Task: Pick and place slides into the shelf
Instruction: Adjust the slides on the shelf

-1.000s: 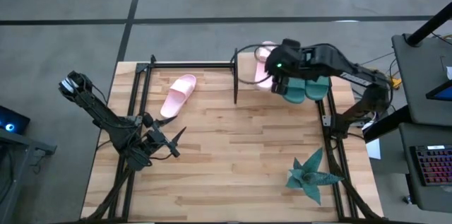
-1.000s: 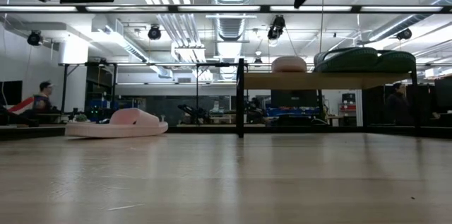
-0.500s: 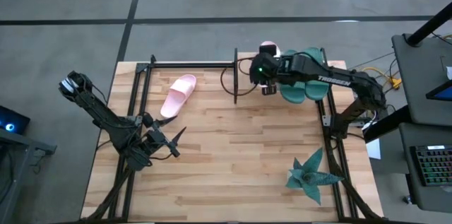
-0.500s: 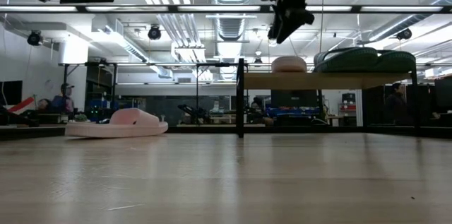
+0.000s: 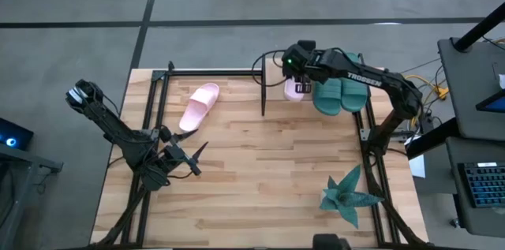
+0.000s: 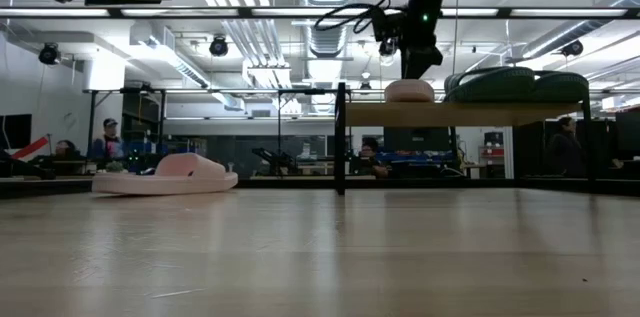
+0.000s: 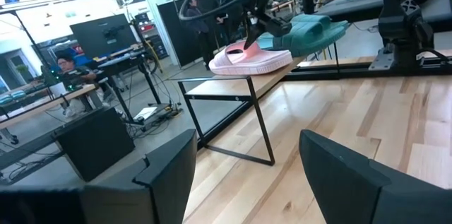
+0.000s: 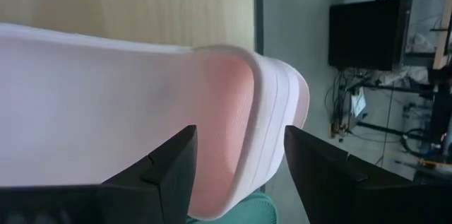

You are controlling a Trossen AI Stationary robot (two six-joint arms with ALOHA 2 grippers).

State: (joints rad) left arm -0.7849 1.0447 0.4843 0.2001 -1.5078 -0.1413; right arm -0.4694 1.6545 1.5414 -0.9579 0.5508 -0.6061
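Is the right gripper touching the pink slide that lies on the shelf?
Apart. In the low view, the right gripper hangs above the pink slide on the shelf; its fingers are open.

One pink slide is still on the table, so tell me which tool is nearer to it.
Left. The left tool waits above the table, a short way in front of the loose pink slide. The right tool is above the shelf, farther off.

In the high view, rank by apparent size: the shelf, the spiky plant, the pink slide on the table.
1. Shelf, partly covered by slides and the arm.
2. Spiky plant.
3. Pink slide on the table.
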